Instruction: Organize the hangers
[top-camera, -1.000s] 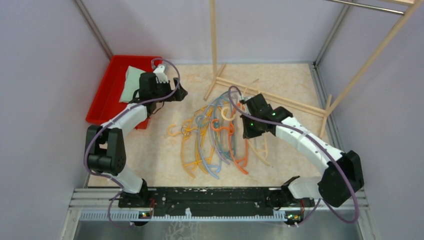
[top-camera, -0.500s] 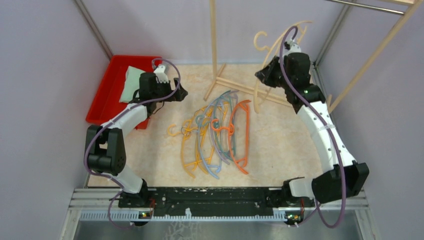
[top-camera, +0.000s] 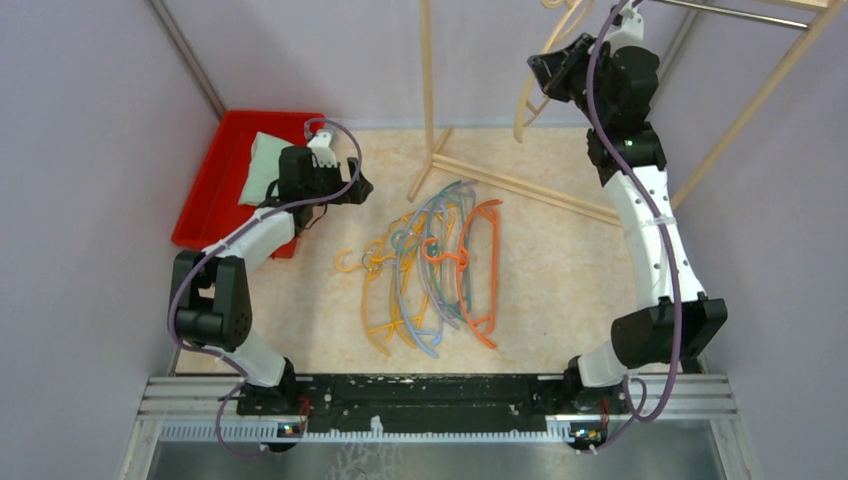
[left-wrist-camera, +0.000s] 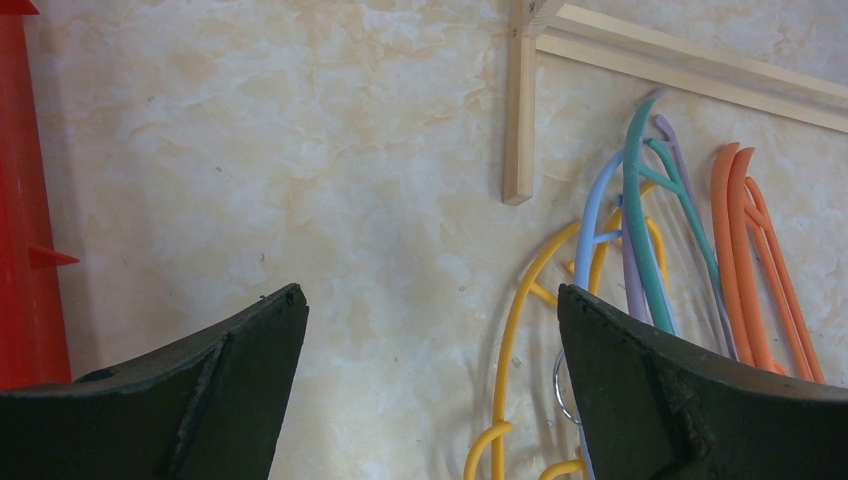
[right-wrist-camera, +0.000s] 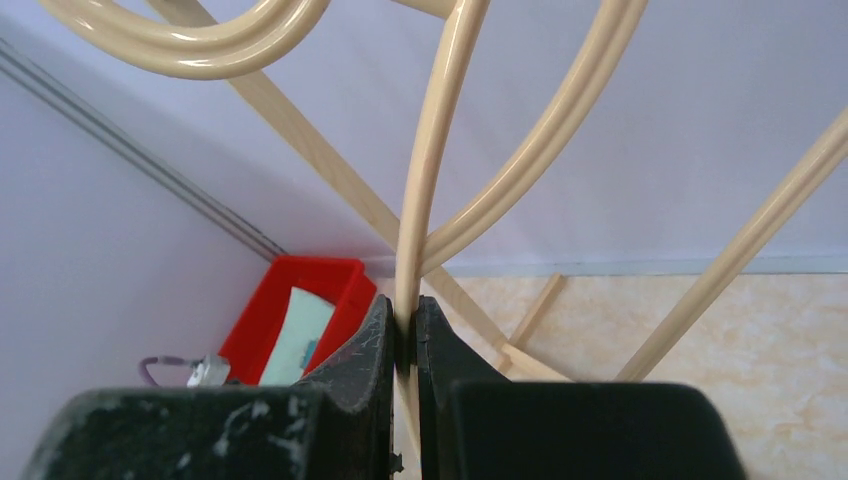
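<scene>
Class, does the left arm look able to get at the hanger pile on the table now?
Probably yes: its fingers are open and empty, and only bare table lies between them and the hanger pile.

the beige hanger (right-wrist-camera: 438, 150) is running off the top edge in both the overhead and right wrist views, so its hook is showing only as a cropped loop. its lower stem is vanishing between the right gripper's (right-wrist-camera: 405, 312) pinching fingers. the hangers (top-camera: 430, 270) on the table (top-camera: 560, 290) are lying tangled over one another, hiding enough that i'm not managing a count; in the left wrist view they are slipping out at the bottom and right edges. there the left gripper (left-wrist-camera: 430, 292) is showing only its two spread fingertips, and the red tray (left-wrist-camera: 22, 200) is being cropped to a sliver. overhead, the left arm (top-camera: 265, 230) is covering part of the pale green sheet (top-camera: 258, 165).
</scene>
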